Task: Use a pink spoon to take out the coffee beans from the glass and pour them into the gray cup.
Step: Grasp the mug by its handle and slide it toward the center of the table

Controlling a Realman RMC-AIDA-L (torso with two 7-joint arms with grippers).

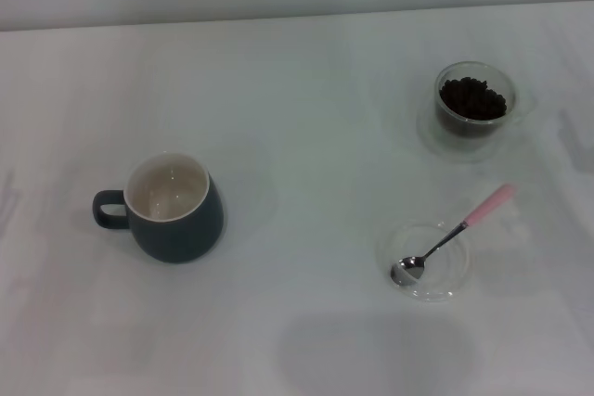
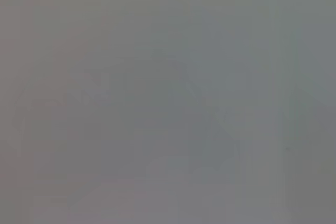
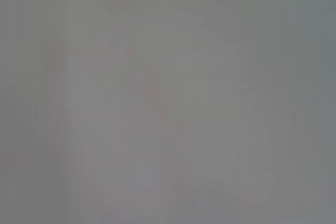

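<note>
Clear dish (image 1: 429, 262): nearest to me, on my right side of the white table (image 1: 297, 90).
Pink spoon (image 1: 452, 235): metal bowl rests in the dish, pink handle sticks out over the rim, pointing away to the right.
Gray cup (image 1: 173, 209): on my left, upright, handle to the left, no beans seen inside.
Glass (image 1: 474, 100): far right, upright, behind the dish.
Coffee beans (image 1: 473, 99): inside the glass.
My grippers: both out of view, so I cannot tell their state.

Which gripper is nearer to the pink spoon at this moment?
Cannot tell: neither gripper is in view. The pink spoon lies on the robot's right side, its bowl in a clear dish.
</note>
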